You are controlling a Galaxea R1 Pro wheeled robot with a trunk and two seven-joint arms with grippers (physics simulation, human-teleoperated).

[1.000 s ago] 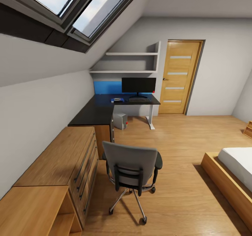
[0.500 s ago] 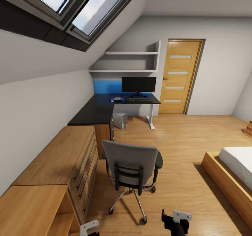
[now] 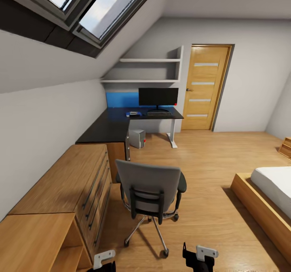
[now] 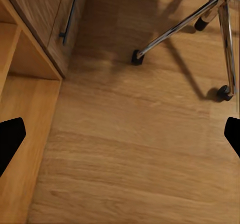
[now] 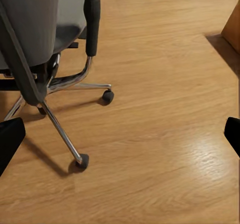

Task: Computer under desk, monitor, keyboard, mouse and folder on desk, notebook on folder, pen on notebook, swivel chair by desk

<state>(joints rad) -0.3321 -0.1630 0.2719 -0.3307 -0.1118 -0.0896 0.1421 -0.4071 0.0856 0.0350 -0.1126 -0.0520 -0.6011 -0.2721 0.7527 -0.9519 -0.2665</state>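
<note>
- The chair (image 3: 150,191) stands at lower centre of the head view, its back to the camera, on the floor (image 3: 210,159) beside the dresser (image 3: 76,187).
- The desk (image 3: 109,126) sits at centre left, far behind the chair.
- On it stand the monitor (image 3: 158,97), the keyboard (image 3: 159,113) in front of it, and the folder (image 3: 133,114) to their left.
- The computer (image 3: 137,138) sits under the desk.
- Left gripper (image 4: 120,134) and right gripper (image 5: 120,134): jaws wide apart, empty, over the floor.

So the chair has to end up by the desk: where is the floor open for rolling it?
Open wood floor runs between the wooden dresser and bed frame toward the black desk. Tighter where the grey swivel chair sits beside the dresser.
</note>
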